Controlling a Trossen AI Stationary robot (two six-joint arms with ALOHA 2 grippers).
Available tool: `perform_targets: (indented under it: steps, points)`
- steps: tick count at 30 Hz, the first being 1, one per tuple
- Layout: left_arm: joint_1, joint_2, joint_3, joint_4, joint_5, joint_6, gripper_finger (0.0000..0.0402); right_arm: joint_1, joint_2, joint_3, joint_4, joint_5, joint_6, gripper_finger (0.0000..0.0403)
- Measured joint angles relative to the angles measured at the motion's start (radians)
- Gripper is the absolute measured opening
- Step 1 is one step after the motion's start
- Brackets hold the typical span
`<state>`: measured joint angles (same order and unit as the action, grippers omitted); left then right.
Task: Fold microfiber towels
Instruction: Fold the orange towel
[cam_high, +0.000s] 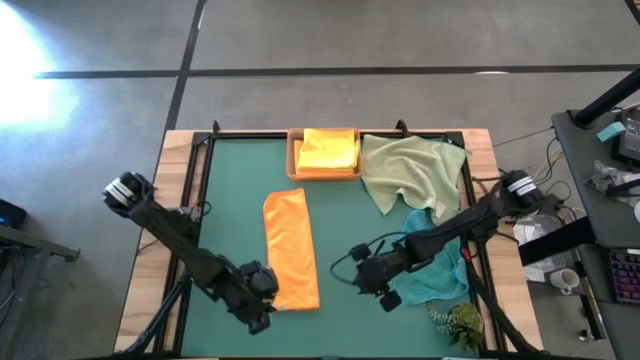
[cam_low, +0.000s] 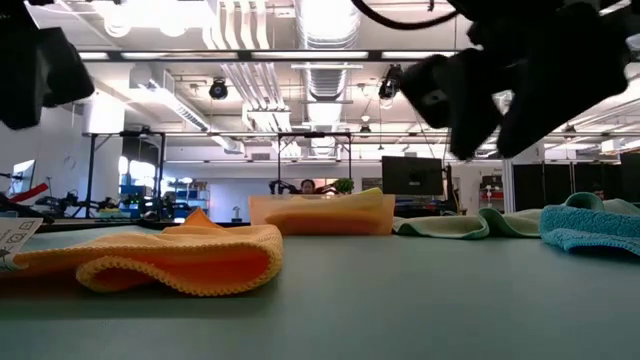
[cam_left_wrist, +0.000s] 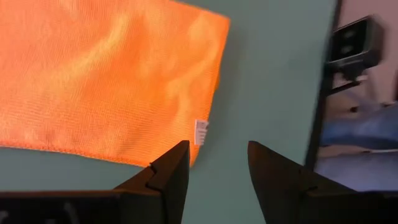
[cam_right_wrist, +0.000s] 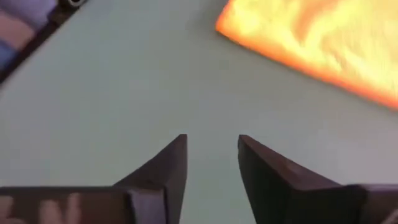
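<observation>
four soft microfiber towels are showing on the dark green mat (cam_high: 230, 190) covering my wooden worktop (cam_high: 170, 160). a long orange microfiber towel (cam_high: 291, 248), folded into a narrow strip, is lying flat near the middle of the mat, its fold bulging a little in the low view (cam_low: 170, 258). a yellow microfiber towel (cam_high: 328, 150) is sitting folded inside the small wooden tray (cam_high: 293, 160) at the far edge of the mat. a pale green microfiber towel (cam_high: 408, 170) is lying crumpled just beside the tray, on my right side. a teal microfiber towel (cam_high: 432, 270) is bunched at the right edge of the mat, partly under my right arm, with its far end touching the pale green one.

my left jaws (cam_high: 262, 300) are hovering at the near end of the orange strip, standing apart and gripping nothing; in my left wrist view they (cam_left_wrist: 214, 171) are framing bare mat just beside the towel's corner, where a small white tag (cam_left_wrist: 201, 131) is sticking out.

my right jaws (cam_high: 377, 283) are hanging over bare mat between the orange strip and the teal cloth, also apart and empty; in my right wrist view they (cam_right_wrist: 211, 163) are pointing at plain green mat with the orange towel's corner (cam_right_wrist: 311, 37) well off to one side.

a small leafy green plant (cam_high: 458, 322) is resting at the near right corner of the worktop.
</observation>
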<state>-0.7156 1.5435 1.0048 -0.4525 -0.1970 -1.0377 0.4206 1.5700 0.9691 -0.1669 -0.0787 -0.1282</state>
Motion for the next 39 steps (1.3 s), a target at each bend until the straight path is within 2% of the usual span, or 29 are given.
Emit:
perform_targets:
  steps: [7, 19, 28, 39]
  points:
    - [-0.017, 0.119, 0.091, -0.009, 0.006, -0.003, 0.0147, 0.001, 0.144, 0.156, -0.012, 0.001, -0.206, 0.0148]
    - [-0.058, 0.115, 0.120, -0.247, 0.009, -0.082, 0.0147, -0.002, 0.354, 0.346, -0.013, -0.002, -0.434, 0.0146]
    - [-0.057, 0.115, 0.115, -0.300, 0.010, -0.082, 0.0147, -0.024, 0.443, 0.452, -0.006, -0.026, -0.475, 0.0139]
    - [-0.059, 0.115, 0.114, -0.290, 0.010, -0.081, 0.0147, -0.051, 0.508, 0.468, 0.036, -0.023, -0.489, 0.0130]
